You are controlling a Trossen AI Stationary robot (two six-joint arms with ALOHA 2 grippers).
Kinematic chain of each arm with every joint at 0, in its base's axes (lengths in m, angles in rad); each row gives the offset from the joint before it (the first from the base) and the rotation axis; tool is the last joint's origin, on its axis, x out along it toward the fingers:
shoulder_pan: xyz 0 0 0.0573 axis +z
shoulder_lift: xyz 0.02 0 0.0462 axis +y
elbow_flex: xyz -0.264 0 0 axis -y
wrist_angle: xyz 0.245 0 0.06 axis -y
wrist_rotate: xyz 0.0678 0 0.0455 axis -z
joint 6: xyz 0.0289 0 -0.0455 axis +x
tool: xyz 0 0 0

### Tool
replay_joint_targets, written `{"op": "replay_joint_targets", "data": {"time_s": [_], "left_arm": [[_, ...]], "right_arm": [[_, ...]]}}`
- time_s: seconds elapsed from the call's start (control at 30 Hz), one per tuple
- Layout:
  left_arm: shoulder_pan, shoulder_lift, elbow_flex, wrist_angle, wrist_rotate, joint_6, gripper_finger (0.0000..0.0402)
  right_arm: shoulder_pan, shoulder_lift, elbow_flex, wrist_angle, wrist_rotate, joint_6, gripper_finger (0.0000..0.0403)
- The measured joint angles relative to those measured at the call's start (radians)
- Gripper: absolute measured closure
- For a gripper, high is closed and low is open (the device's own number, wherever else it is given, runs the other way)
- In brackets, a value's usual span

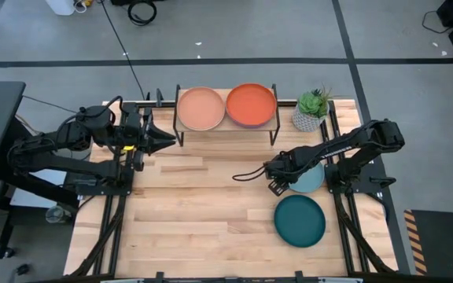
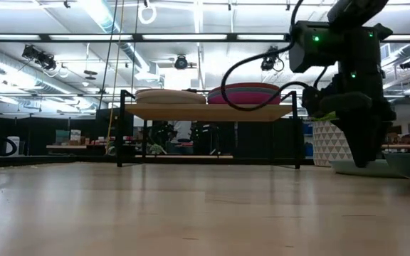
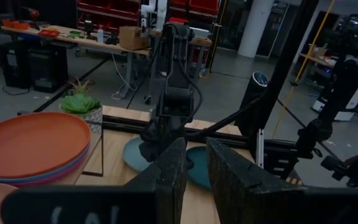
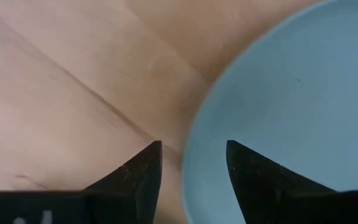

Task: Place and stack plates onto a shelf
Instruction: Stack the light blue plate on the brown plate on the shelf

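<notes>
right gripper (image 4: 191, 163) held open astride pale blue plate (image 4: 291, 118) rim near table's right edge, dark teal plate (image 1: 300, 221) just beside, tan-peach plate (image 1: 200, 108) and orange plate (image 1: 251, 104) side by side on shelf (image 2: 208, 112) at back edge, left gripper (image 3: 194, 171) parked open at left edge

Matte pale blue plate (image 4: 291, 112), light-wood table (image 1: 203, 212), black metal shelf legs (image 2: 122, 128)

My high camera looks straight down; low looks level across the table (image 2: 191, 213) (both catch the shelf (image 1: 226, 126)); wrists peer close.
</notes>
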Motion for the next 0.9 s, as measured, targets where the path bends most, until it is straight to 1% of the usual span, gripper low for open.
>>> {"op": "replay_joint_targets", "data": {"time_s": [0.1,0.23,0.4,0.6,0.73,0.9], "left_arm": [[0.0,0.0,0.0,0.0,0.0,0.0,0.0331],[0.0,0.0,0.0,0.0,-0.001,0.001,0.0331],[0.0,0.0,0.0,0.001,-0.002,0.01,0.0331],[0.0,0.0,0.0,0.001,-0.002,0.006,0.0331],[0.0,0.0,0.0,0.002,-0.002,0.007,0.0331],[0.0,0.0,0.0,0.002,-0.002,0.01,0.0331]], "right_arm": [[0.001,0.0,-0.011,-0.001,0.015,0.003,0.0233],[0.001,0.0,-0.028,0.01,0.03,-0.004,0.0268],[0.001,0.0,-0.053,0.051,0.025,-0.003,0.0311],[0.002,-0.001,-0.053,0.05,0.004,-0.009,0.0353],[0.001,-0.002,-0.051,0.048,-0.04,-0.028,0.037],[0.005,-0.001,-0.024,0.014,-0.063,-0.033,0.0373]]}}
